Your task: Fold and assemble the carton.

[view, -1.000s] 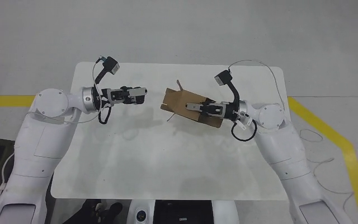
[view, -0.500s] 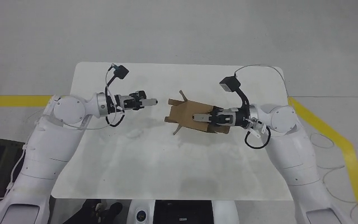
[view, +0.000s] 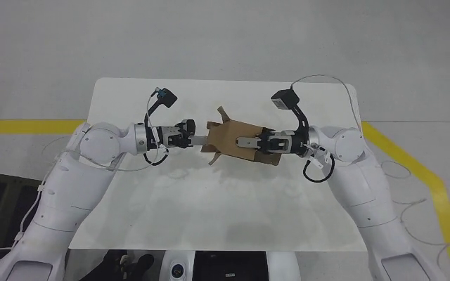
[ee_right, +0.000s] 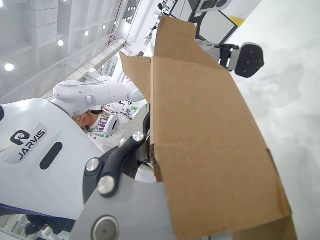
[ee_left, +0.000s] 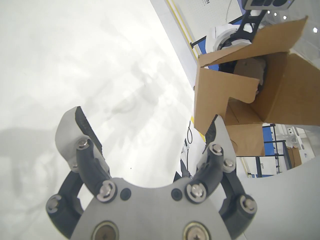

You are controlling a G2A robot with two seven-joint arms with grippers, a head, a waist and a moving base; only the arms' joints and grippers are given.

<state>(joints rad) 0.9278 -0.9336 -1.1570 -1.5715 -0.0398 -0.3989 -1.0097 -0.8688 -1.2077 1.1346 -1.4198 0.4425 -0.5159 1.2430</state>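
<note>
The right claw [view: 242, 141] pinches the carton [view: 228, 132] and holds it over the middle of the table [view: 140, 211]. The left claw [ee_left: 147, 116] is spread wide, just beside the loose flaps [ee_left: 225, 86] at the carton's left end. I think this is the flap-folding step. Next, the left claw should push one flap in gently.

left hand [view: 199, 136] | moved in to carton [view: 228, 133] open end | carton shifted slightly

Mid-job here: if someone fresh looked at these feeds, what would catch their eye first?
The brown carton stands out first, half-formed with its flaps splayed and held above the middle of the white table. The right gripper is clamped on one carton wall. The left gripper, fingers open, sits at the carton's open end, facing it.
</note>
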